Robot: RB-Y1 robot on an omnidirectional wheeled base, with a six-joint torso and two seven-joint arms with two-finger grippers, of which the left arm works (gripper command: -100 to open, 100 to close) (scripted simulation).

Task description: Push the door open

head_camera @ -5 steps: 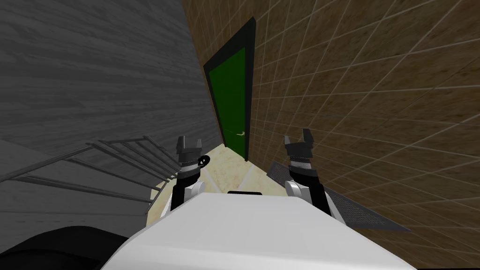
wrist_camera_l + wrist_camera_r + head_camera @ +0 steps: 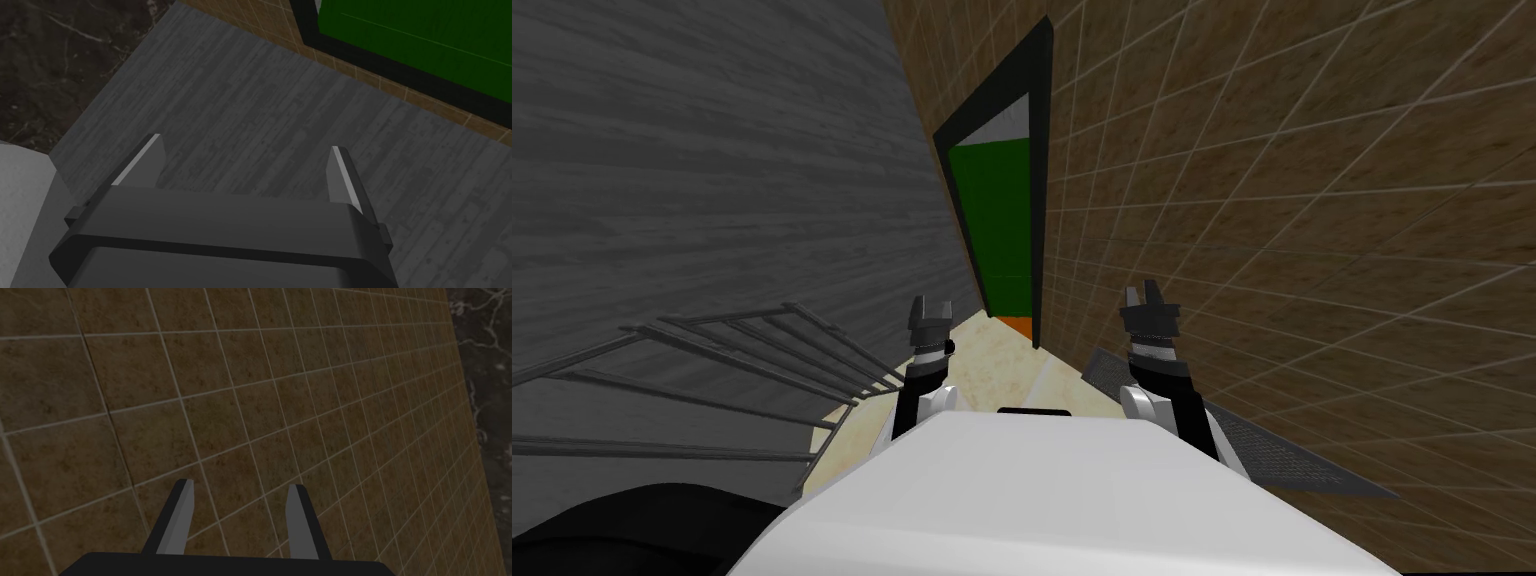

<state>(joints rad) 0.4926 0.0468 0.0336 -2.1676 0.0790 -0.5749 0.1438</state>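
A doorway with a dark frame [image 2: 1042,180] stands ahead, at the end of a narrow passage. Inside the frame I see a green panel [image 2: 997,220], a pale grey patch above it and an orange strip [image 2: 1018,327] at floor level. No handle shows on the green panel. My left gripper [image 2: 931,305] is raised short of the doorway, open and empty. The left wrist view shows its fingers [image 2: 145,162] wide apart over a grey plank wall, with the green panel [image 2: 425,35] off to one side. My right gripper [image 2: 1149,296] is open and empty, facing the brown tiled wall [image 2: 250,388].
A grey plank wall [image 2: 712,180] runs along my left, with a grey metal railing [image 2: 742,360] low beside it. The brown tiled wall [image 2: 1312,200] runs close on my right, with a dark grate [image 2: 1272,450] at its foot. A beige floor [image 2: 992,360] leads to the doorway.
I have moved nearer the doorway. The door's handle is gone from sight, and a pale patch above and an orange strip below now show. My left hand has turned and shifted right.
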